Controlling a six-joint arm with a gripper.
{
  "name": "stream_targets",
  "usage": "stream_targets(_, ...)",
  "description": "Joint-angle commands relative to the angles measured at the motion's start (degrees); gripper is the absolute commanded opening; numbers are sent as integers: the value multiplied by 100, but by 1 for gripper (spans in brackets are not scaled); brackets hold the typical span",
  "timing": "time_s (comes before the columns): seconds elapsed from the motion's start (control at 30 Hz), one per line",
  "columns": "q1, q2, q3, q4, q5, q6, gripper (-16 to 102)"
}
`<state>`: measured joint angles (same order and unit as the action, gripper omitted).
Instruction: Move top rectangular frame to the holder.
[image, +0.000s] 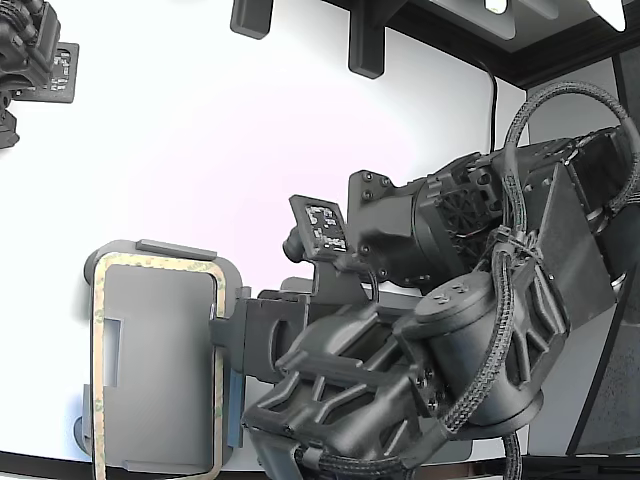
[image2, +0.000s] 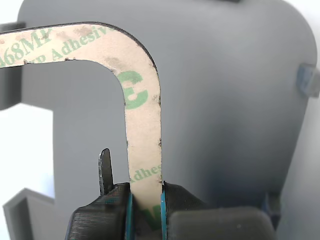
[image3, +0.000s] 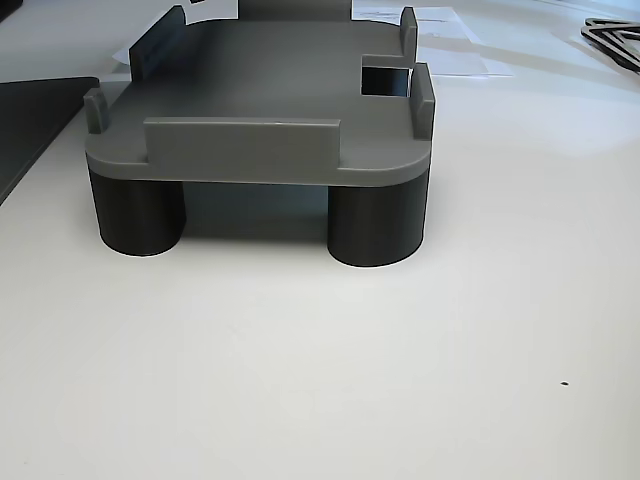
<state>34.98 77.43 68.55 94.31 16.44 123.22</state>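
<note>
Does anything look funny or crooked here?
A little. In the exterior view the frame sits skewed over the holder, its far edge overhanging the holder's rim instead of lying inside the tabs. The end effector is shut on one side of the frame. Nothing looks broken.

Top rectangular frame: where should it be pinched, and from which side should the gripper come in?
Pinch one long strip of the top rectangular frame, as the gripper does now, one finger in the hollow middle, one outside. Come from the exterior view's right, where the arm stands. The strip is thin and flat, so a pinch across its width suits it over the holder.
</note>
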Motion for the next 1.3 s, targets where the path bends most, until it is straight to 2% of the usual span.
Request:
stream_targets(0.0,-105,141,-114,44,-123,316,-10)
stream_targets(0.13,-220,343,35,44,-475,448,-10)
stream_targets(0.33,-325,519,598,44,-615,220,-10)
stream_targets(0.5,-519,246,404,44,-853,-9,-10)
stream_targets(1.07,-598,44,492,-18,-1107,-70,-10)
stream_targets(1.27,-650,132,633,-18,-1055,-70,-10)
